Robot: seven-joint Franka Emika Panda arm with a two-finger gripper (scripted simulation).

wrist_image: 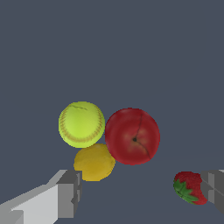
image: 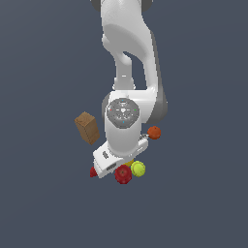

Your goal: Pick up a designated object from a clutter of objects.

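The designated object, a round dark-red apple (wrist_image: 132, 136) with a dimpled top, lies on the floor touching a yellow-green ball (wrist_image: 82, 124) and a yellow lemon (wrist_image: 94, 162). In the exterior view the apple (image: 123, 175) shows just below the arm's hand, beside the ball (image: 138, 168). My gripper (wrist_image: 140, 194) is open and hovers above the fruit; one grey finger (wrist_image: 69, 192) is near the lemon, the other finger (wrist_image: 214, 189) sits next to a small strawberry (wrist_image: 189, 187). Nothing is held between the fingers. In the exterior view the hand hides the gripper's fingers.
A brown wooden block (image: 87, 128) stands on the exterior view's left of the arm. An orange (image: 154, 132) lies on its right, behind the hand. The strawberry (image: 93, 172) peeks out at the hand's left edge. The white arm (image: 127, 72) rises above the clutter.
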